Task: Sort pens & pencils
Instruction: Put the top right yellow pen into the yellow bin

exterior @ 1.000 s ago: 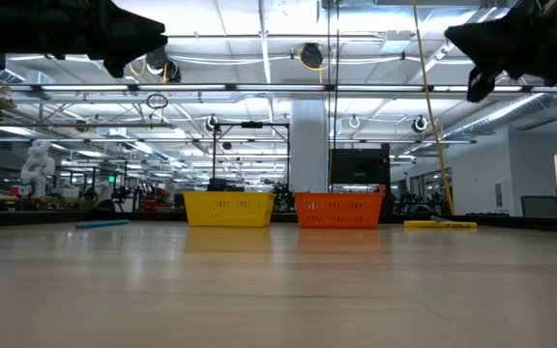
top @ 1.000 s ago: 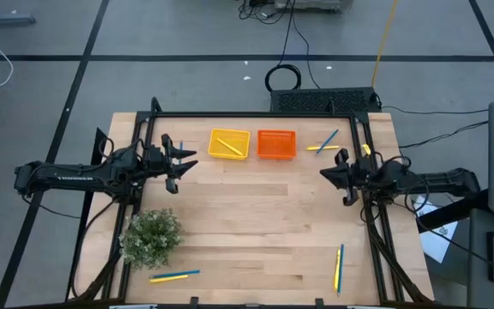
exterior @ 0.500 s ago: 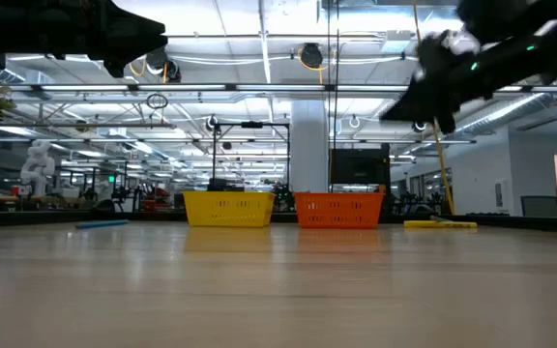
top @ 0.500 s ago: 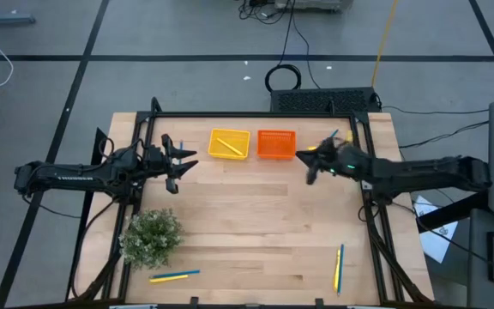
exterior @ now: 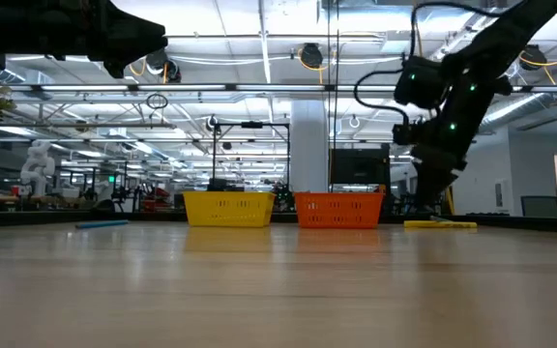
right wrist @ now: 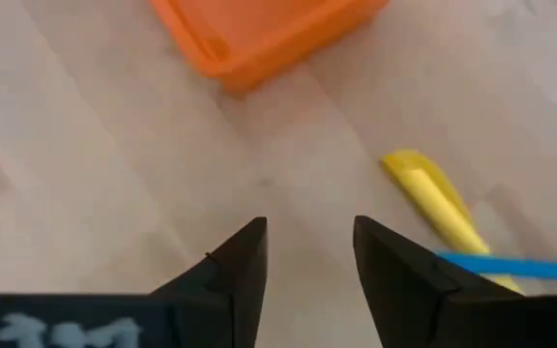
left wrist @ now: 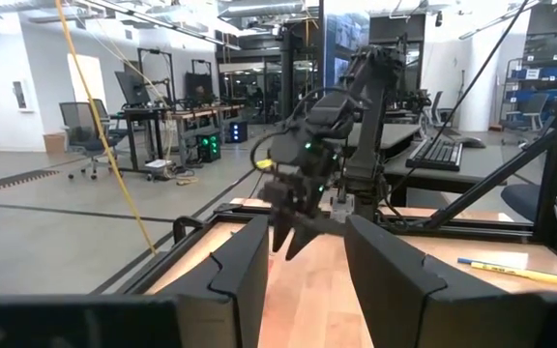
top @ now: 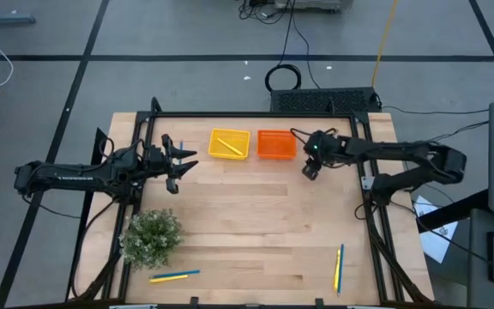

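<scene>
Near edge of the bench [top: 256, 232]: at left, a blue stick and a yellow stick [top: 175, 276] lying together just in front of a bushy green plant [top: 152, 236]; at right, a second blue-and-yellow pair [top: 339, 268] lying side by side, pointing near to far. Middle left: the left tool [top: 181, 163], held above the wood beyond the plant, fingers [left wrist: 245, 275] parted with nothing between them. Far middle: a yellow tray [top: 229, 143] with a yellow stick lying in it, and just to its right an orange tray [top: 275, 143]. Immediately right of the orange tray: the right tool [top: 309, 168], pointing down at the wood close to the tray's near right corner, fingers [right wrist: 240, 256] apart and holding nothing; its wrist view shows a yellow stick [right wrist: 437, 202] crossed by a blue stick [right wrist: 511, 267] on the bench close beside the fingertips, not touching them. This far-right pair is largely hidden under the arm in the high view.
</scene>
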Controlling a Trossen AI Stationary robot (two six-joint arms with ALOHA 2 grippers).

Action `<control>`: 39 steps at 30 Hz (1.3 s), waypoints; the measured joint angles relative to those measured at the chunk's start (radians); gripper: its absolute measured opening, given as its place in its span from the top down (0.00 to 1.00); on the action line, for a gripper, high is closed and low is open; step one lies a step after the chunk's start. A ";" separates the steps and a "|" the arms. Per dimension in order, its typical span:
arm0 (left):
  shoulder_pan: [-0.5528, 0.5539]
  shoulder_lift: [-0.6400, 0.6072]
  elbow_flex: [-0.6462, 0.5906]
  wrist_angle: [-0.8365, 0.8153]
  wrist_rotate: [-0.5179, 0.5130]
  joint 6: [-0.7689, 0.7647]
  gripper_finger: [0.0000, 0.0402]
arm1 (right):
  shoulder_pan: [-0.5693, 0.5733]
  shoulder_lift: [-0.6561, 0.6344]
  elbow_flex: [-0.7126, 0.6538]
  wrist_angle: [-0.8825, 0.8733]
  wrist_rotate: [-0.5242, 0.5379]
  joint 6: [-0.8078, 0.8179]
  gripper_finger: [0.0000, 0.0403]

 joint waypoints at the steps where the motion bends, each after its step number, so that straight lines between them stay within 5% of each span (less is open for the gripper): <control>1: 0.000 0.000 0.000 0.000 0.000 0.001 0.64 | -0.010 0.016 0.000 0.002 0.000 -0.033 0.63; 15: 0.000 0.000 0.000 0.000 0.000 0.017 0.64 | -0.089 0.057 0.001 0.028 0.108 -0.360 0.64; 22: 0.001 0.000 0.000 0.000 -0.001 0.017 0.64 | -0.156 0.091 0.002 0.108 -0.024 -0.399 0.64; 31: 0.001 0.000 0.000 -0.007 -0.008 0.037 0.64 | -0.194 0.196 0.023 0.089 -0.031 -0.452 0.64; 39: 0.002 0.000 0.000 -0.024 -0.027 0.057 0.64 | -0.193 0.125 0.013 0.106 -0.018 -0.433 0.73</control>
